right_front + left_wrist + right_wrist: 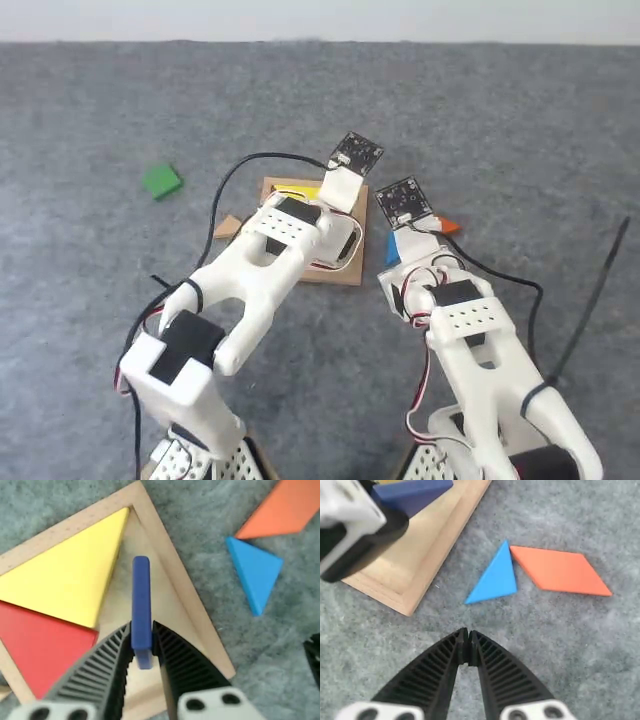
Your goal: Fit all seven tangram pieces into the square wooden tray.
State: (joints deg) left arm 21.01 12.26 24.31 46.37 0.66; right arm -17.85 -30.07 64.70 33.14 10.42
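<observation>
My left pincer is ribbed, matt black plastic. The dark blue piece looks smooth and matt-painted, the tray is pale bare wood, and the surface is fuzzy grey cloth.

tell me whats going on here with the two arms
The left gripper is shut on a dark blue wooden piece, held on edge over the square wooden tray, where a yellow triangle and a red triangle already lie. The right gripper is shut and empty above the grey mat, near a light blue triangle and an orange parallelogram outside the tray. A green block sits farther off.
</observation>
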